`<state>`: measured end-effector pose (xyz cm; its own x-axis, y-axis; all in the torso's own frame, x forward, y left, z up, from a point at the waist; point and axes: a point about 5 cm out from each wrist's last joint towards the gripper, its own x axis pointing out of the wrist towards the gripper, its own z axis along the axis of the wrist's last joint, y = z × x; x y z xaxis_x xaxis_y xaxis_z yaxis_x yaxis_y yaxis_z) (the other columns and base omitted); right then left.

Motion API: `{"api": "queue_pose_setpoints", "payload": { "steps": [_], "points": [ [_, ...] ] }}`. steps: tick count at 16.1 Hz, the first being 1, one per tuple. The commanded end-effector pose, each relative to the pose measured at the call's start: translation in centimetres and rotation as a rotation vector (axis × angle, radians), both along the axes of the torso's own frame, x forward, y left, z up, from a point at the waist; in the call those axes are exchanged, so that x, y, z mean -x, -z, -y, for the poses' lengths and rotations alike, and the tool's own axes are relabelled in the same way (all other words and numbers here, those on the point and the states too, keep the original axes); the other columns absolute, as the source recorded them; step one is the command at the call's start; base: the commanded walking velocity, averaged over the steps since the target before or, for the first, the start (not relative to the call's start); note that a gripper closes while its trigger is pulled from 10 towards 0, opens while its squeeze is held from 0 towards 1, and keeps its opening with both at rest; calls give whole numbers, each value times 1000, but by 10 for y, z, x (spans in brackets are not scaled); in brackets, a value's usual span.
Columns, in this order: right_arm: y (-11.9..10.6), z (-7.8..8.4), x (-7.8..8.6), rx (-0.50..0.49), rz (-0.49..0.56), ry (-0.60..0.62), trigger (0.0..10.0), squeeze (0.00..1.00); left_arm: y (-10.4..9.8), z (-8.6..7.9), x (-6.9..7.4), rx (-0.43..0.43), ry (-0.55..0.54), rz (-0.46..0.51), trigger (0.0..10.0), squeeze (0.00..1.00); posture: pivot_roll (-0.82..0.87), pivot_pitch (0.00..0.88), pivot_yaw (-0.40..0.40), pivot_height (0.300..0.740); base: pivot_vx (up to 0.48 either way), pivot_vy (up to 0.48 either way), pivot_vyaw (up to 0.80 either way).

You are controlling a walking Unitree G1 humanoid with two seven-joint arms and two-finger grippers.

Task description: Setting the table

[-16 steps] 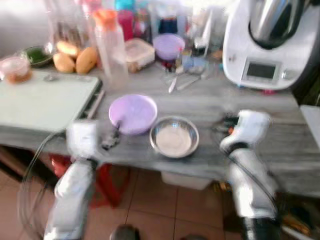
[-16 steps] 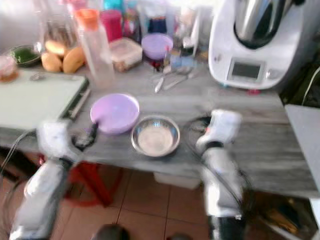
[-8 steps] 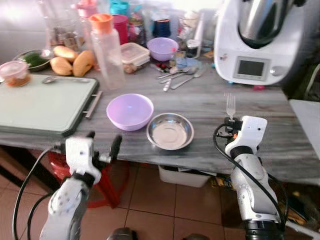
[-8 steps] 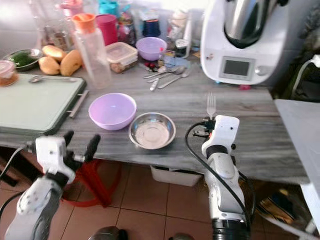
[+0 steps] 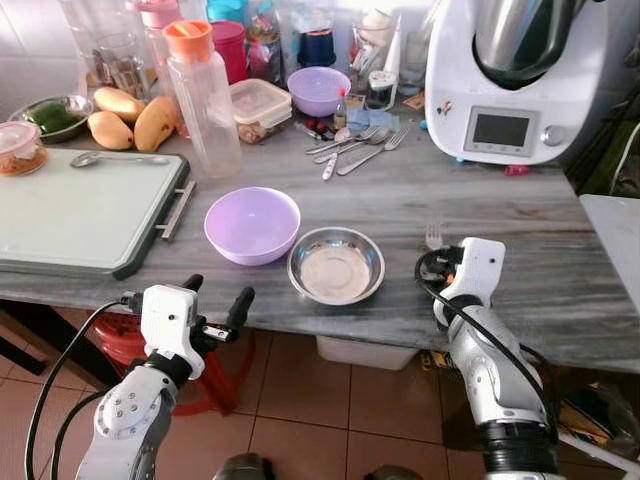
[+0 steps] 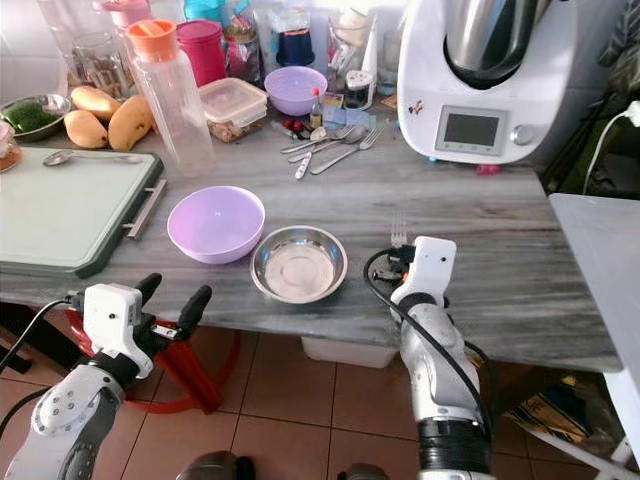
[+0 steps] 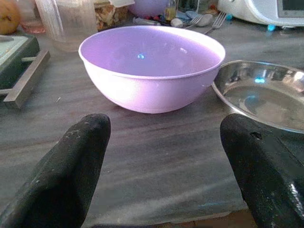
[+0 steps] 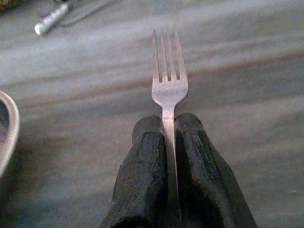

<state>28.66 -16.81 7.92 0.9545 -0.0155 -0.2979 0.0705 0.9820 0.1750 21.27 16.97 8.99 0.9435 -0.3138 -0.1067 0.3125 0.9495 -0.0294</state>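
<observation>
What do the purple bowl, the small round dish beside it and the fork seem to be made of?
Purple bowl: probably plastic, a matte, evenly coloured surface. Dish: likely steel, shiny with reflections. Fork, clamped in the right gripper: metal, with a dull silver sheen.

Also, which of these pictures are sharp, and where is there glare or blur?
Both eye views are sharp. In the left wrist view the steel bowl shows bright reflections, and the open left gripper looks soft. In the right wrist view the fork is clear; the counter behind blurs.
</observation>
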Motion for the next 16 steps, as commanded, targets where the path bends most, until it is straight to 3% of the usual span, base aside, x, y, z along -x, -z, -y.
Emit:
{"api": "queue_pose_setpoints", "payload": {
  "steps": [1, 6, 16],
  "points": [
    [1, -3, -1, -18, -12, -12, 10000, 0, -1, -3, -1, -9, -3, -6, 10000, 0, 8, 0, 21, 740, 0, 0, 0],
    [7, -12, 2, -94, -70, -34, 10000, 0, 0, -2, -1, -13, 8, -12, 10000, 0, 3, 0, 21, 740, 0, 0, 0],
    [9, -21, -2, -71, -82, -82, 10000, 0, 1, 2, -3, -16, 10, -17, 10000, 0, 2, 0, 21, 740, 0, 0, 0]
  ]
}}
